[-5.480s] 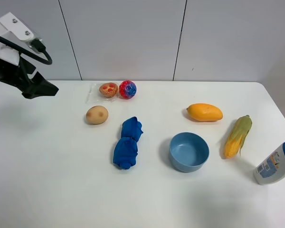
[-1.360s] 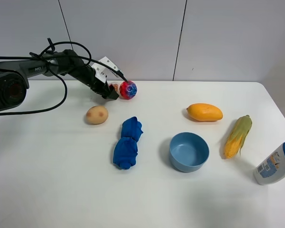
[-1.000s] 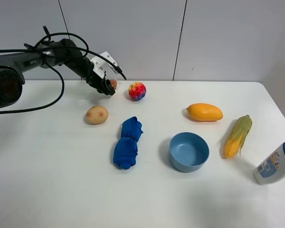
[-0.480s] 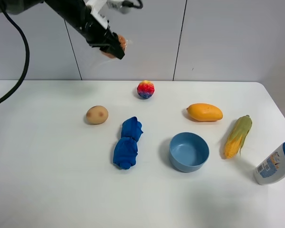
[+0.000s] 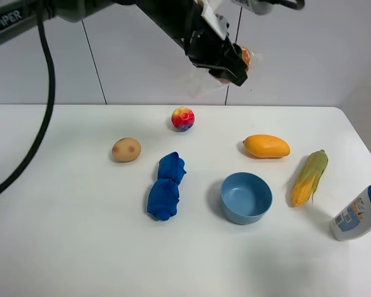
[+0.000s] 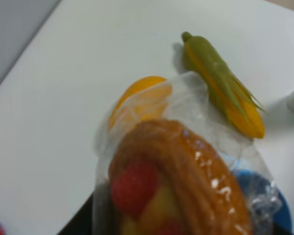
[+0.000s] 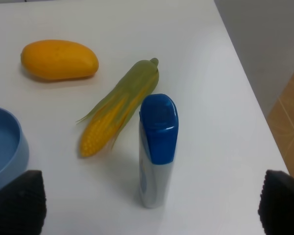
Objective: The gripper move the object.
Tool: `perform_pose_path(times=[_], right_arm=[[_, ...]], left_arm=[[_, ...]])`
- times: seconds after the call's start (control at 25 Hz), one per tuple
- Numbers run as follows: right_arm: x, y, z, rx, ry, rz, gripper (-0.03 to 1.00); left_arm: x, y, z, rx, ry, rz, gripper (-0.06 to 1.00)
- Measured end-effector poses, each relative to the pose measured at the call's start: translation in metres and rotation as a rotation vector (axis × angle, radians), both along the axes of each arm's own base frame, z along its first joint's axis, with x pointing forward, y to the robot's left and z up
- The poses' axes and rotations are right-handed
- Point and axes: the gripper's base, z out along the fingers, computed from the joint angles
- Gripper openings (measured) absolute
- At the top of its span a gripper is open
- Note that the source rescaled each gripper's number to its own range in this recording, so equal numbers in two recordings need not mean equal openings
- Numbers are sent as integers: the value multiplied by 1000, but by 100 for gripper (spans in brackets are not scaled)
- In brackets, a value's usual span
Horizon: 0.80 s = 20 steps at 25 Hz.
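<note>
Dark grey arm (image 5: 80,7) with white PIPER lettering, a thick black cable (image 5: 43,111) looping off it, a white block (image 5: 255,5) above the black tool (image 5: 234,67)

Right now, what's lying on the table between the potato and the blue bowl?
The crumpled blue cloth lies between the potato and the blue bowl, touching neither. The exterior high view shows this.

Close to the left wrist camera, the blurred pastry (image 6: 179,181) runs off the frame and covers part of the mango (image 6: 137,91) and most of the blue bowl (image 6: 279,211).
</note>
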Motion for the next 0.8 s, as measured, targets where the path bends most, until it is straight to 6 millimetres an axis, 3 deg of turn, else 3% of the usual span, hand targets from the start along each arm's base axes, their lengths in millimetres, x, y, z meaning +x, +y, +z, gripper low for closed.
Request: perform_pose_path(times=[0.2, 0.56, 0.8], right_arm=[[0, 0, 0, 0, 0, 0, 100], [0, 0, 0, 0, 0, 0, 100], [0, 0, 0, 0, 0, 0, 100]], left_arm=[[4, -29, -44, 51, 3, -20, 0], [39, -42, -151, 203, -41, 17, 0], [50, -47, -178, 186, -103, 48, 0]])
